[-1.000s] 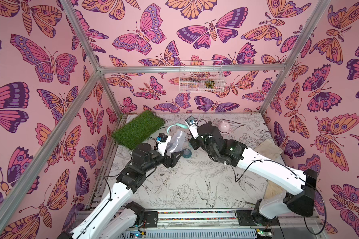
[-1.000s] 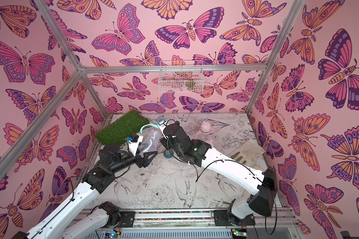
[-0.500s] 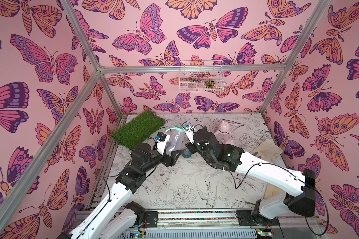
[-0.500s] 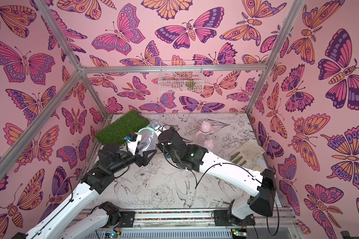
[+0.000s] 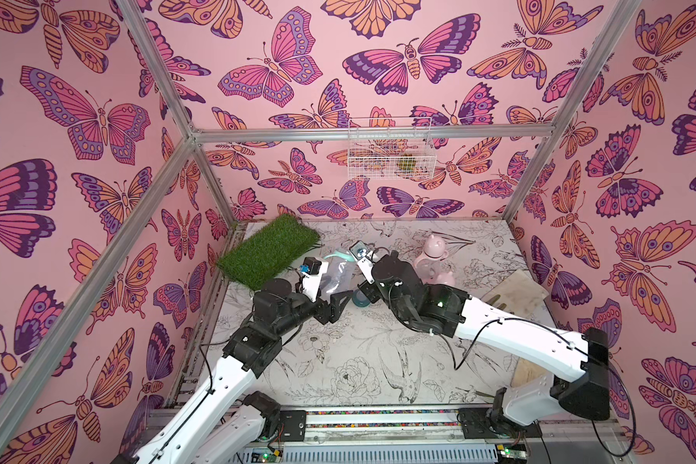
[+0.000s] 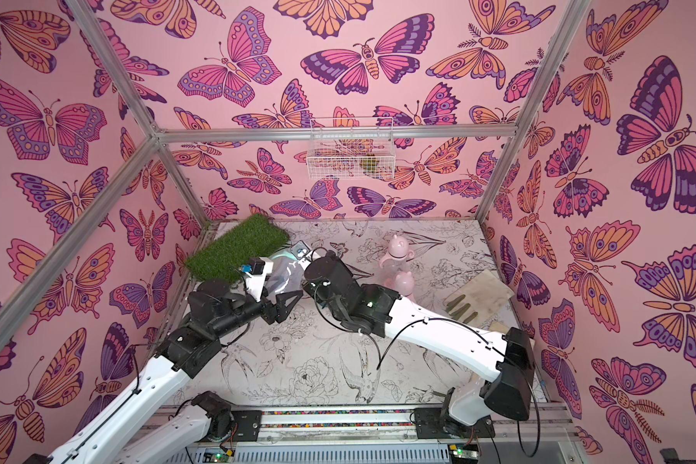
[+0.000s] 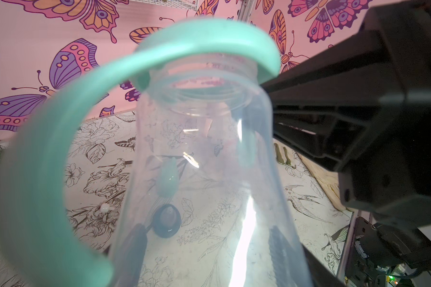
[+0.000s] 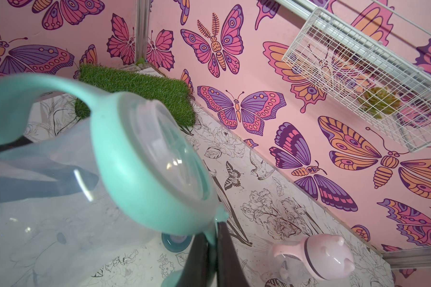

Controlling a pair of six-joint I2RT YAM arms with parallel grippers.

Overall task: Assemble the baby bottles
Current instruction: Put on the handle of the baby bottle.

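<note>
Baby bottle (image 5: pixel 335 273) hangs over the back-left part of the surface (image 5: pixel 338 361), left hand (image 5: pixel 334 292) gripping its body, right hand (image 8: pixel 213 246) pinching the teal ring (image 8: pixel 135 188) by its handle, a thin hold that could slip and tilt the ring.

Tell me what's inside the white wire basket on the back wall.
Inside the wire basket sits one small green succulent-like plant, toward one end. Nothing else shows through the mesh, though the wires partly cover the basket's floor.

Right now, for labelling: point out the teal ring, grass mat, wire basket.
teal ring (image 8: pixel 117 176): right wrist view, its band.
grass mat (image 5: pixel 270 251): in a top view, middle.
wire basket (image 5: pixel 370 168): in a top view, front wall.
</note>
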